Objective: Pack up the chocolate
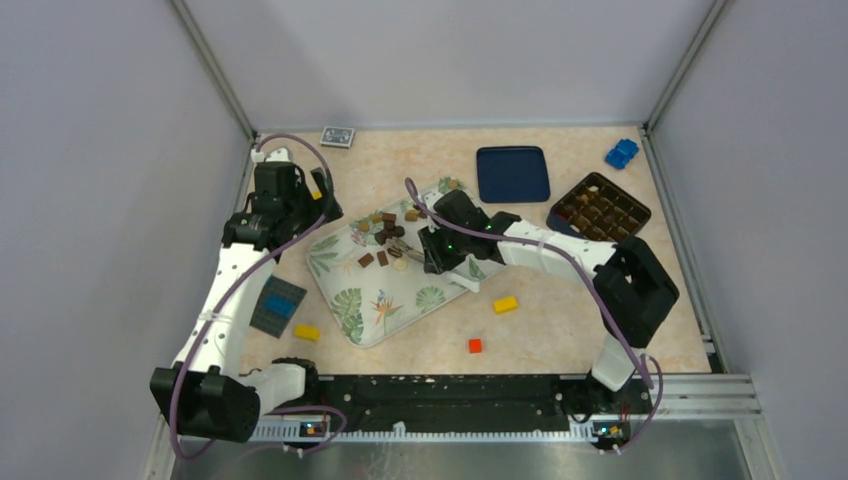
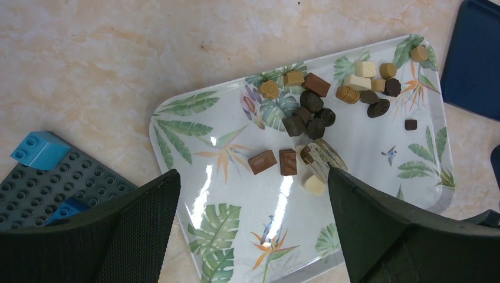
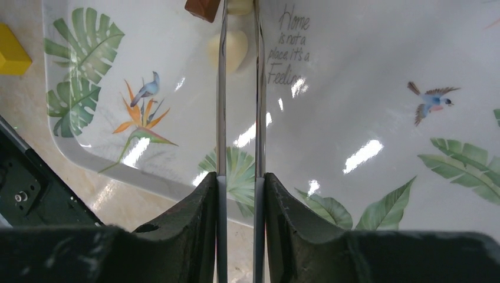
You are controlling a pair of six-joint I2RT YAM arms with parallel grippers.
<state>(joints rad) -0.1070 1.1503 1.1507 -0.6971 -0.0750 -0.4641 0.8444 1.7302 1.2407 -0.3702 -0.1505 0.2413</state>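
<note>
The right gripper (image 3: 239, 180), clamped on metal tweezers (image 3: 222, 106), reaches chocolate (image 2: 312, 103) near the tray's (image 2: 194, 147) far edge while the left gripper (image 2: 252, 175) hangs wide open off its left corner.

- Tray (image 3: 365, 88), seen from the right wrist: grey handwritten-style print on the white ground, 4 short lines, reads "Home / is not a / place, it's a / Feeling".
- Small card (image 1: 337, 136) at the far table edge: print too small to read.
</note>
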